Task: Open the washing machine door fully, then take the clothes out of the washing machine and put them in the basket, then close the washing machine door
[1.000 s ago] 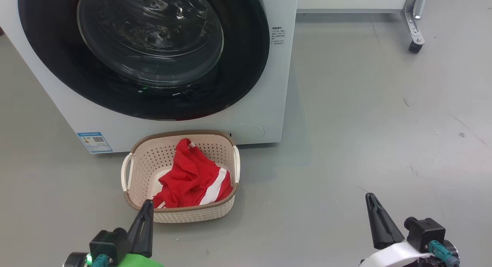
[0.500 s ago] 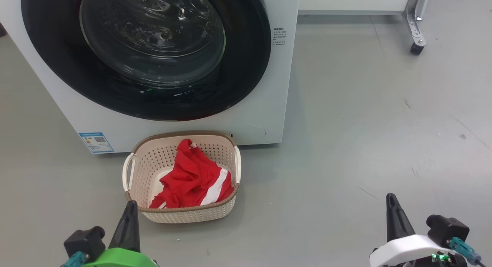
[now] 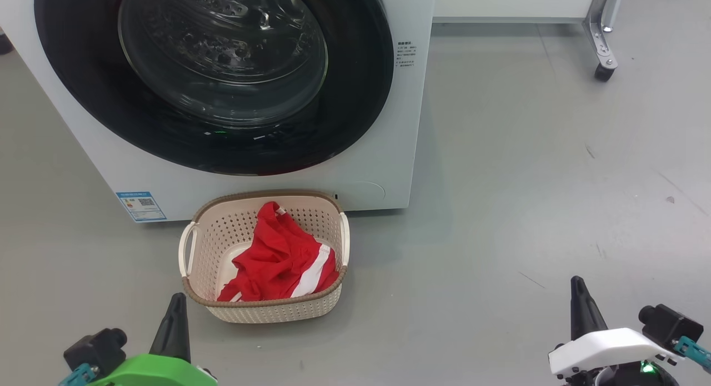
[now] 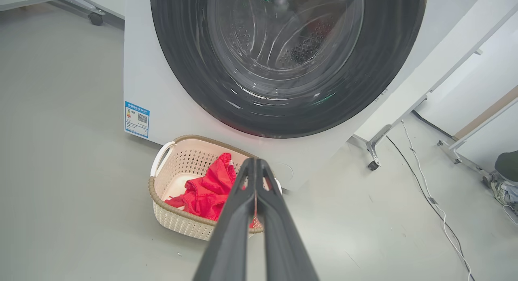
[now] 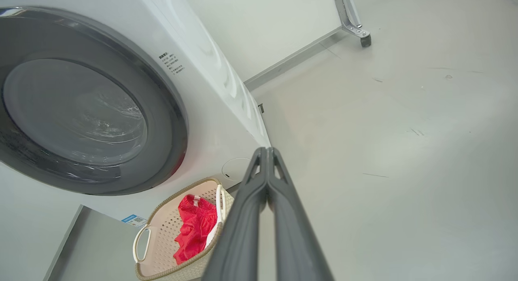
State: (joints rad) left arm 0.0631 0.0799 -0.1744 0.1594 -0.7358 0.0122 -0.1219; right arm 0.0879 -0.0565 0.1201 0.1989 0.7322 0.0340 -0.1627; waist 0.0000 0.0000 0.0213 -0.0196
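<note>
The washer stands on the grey floor, its front facing the robot. The door lies flush in that front, black rim all round and glass bowl bulging outward, so it looks shut. Judged from this, every step of the task appears done.

The basket sits on the floor right at the foot of the washer, below the door's lowest arc. That is probably so that anything drawn from the drum has only a short drop. Its long axis seems to run along the washer's front, with a white handle at each end.

The clothes lie crumpled inside the basket. The red heap stretches from the washer side toward the corner away from the washer, where a white stripe shows. No edge rests on the rim.

The left tool hovers on the side of the basket away from the washer, fingers pressed together and gripping nothing. The right tool is likewise closed and empty, well out from the washer's right corner. Both point toward the washer, clear of everything, which reads as a rest pose.
</note>
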